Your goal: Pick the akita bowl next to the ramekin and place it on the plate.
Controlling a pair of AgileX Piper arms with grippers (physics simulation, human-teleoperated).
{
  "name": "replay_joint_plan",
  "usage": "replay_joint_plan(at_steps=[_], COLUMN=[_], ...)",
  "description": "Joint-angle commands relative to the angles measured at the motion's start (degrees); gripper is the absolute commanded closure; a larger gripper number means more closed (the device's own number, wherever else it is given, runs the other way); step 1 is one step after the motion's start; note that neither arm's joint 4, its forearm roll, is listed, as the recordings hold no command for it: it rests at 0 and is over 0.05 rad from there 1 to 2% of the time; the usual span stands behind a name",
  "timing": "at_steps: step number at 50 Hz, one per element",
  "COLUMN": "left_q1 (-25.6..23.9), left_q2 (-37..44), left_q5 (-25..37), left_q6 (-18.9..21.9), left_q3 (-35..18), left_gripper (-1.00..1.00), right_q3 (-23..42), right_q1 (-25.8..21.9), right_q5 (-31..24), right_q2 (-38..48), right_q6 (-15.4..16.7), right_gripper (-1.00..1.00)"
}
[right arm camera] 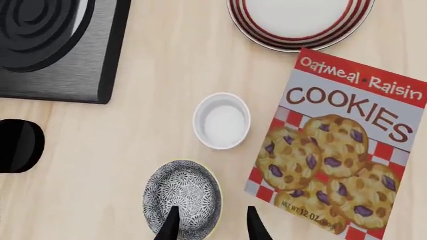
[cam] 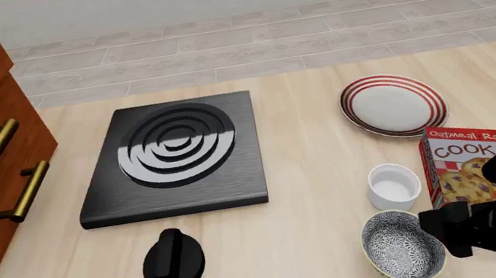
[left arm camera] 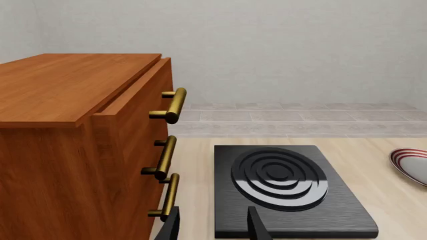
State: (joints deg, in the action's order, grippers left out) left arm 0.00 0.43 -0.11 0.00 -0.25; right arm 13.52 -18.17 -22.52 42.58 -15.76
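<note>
- Legible writing: the cookie box (right arm camera: 337,150) reads "Oatmeal Raisin COOKIES" in white and brown lettering on red and grey; a partial weight mark, "NET WT 12 OZ", shows at its lower edge. No other object carries readable text.
- The akita bowl (cam: 402,246) sits at the lower right of the front view, close to the table's (cam: 312,173) near edge, apart from the ramekin (cam: 394,186) just above it in frame.
- The plate (cam: 392,104) lies in the upper right, beyond the cookie box, with bare table between it and the stove burner (cam: 175,157).
- Right gripper (right arm camera: 211,220): fingers spread, straddling the bowl's right rim, one finger over the patterned inside and one outside; contact cannot be confirmed.
- Left gripper (left arm camera: 213,225): fingers spread, holding nothing, near the wooden drawer cabinet (left arm camera: 73,145) and the burner's near edge.
- A black knob (cam: 172,261) rests in open table at lower centre, well apart from the bowl.
</note>
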Motion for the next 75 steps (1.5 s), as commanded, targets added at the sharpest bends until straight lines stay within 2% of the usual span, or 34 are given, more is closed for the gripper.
replay_joint_plan(at_steps=[1,16,20,32,44,75], left_q1=[0.0,0.0,0.0,0.0,0.0,0.0], left_q2=[0.0,0.0,0.0,0.0,0.0,0.0], left_q5=[0.0,0.0,0.0,0.0,0.0,0.0], left_q6=[0.0,0.0,0.0,0.0,0.0,0.0], left_q3=[0.0,0.0,0.0,0.0,0.0,0.0], left_gripper=[-1.0,-1.0,-1.0,-1.0,-1.0,-1.0], right_q3=[-0.24,-2.39,-3.2,-3.43,-3.61,-5.27], right_q1=[-1.02,-2.5,-3.73,-3.2,-4.25,-4.54], right_q5=[2.38,6.0,8.07,8.65,9.81,12.4], right_q2=[2.66,5.69,7.81,8.13,9.66,11.94], right_q6=[-0.99,-2.46,-3.92,-3.57,-4.89,-5.57], right_gripper=[-1.0,-1.0,-1.0,-1.0,-1.0,-1.0])
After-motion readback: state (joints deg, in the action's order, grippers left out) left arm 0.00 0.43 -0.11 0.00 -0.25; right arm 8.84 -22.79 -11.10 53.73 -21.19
